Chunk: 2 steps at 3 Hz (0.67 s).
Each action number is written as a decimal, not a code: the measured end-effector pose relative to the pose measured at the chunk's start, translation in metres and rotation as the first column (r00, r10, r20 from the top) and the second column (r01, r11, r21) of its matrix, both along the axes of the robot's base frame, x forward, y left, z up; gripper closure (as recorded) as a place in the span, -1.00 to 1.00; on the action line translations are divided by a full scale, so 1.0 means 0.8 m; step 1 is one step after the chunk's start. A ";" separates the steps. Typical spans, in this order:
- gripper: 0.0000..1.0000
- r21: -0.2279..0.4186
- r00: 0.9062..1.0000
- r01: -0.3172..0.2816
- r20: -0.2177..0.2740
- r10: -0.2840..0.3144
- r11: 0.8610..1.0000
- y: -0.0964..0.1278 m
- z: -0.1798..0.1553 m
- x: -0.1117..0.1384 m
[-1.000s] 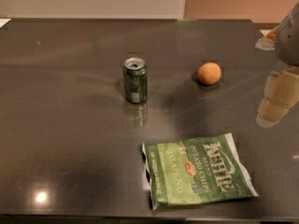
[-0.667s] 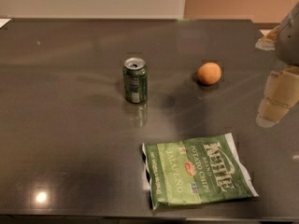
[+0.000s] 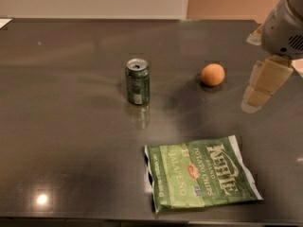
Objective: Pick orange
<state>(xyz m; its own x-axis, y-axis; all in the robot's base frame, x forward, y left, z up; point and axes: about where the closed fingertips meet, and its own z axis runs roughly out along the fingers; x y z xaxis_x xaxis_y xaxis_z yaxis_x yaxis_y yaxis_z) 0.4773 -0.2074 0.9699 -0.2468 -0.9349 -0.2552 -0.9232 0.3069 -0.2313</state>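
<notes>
The orange (image 3: 212, 74) lies on the dark, glossy table (image 3: 71, 141), in the right half and closer to the far edge than to the near edge. Nothing touches it, and a soft shadow sits under it. The tool (image 3: 258, 91) is to the right of the orange, near the right edge of the table, apart from the fruit and a little more toward the near edge than the fruit is. It is a beige piece that hangs tilted, with its tip pointing down and to the left, from a rounded grey-white arm housing (image 3: 286, 27) by the far right corner. It holds nothing that I can see, and the tool is wide open. Its tip does not touch the table. A green soda can (image 3: 137, 81) stands upright near the middle of the table, to the left of the orange and well apart from it. Its silver top faces up and its reflection shows on the surface just in front of it. A green chips bag (image 3: 201, 176) lies flat close to the near edge, to the right of the middle, with the words "Kettle" and "Jalapeño" printed on it. The bag is well apart from the can, the orange and the tool. A bright spot of light (image 3: 41, 199) reflects near the near left corner.
</notes>
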 end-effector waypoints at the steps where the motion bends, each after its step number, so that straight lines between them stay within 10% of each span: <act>1: -1.00 0.039 0.999 0.028 0.016 -0.028 0.999 0.006 -0.008 0.047; 2: -1.00 0.075 0.998 0.056 0.028 -0.058 0.996 0.006 -0.016 0.091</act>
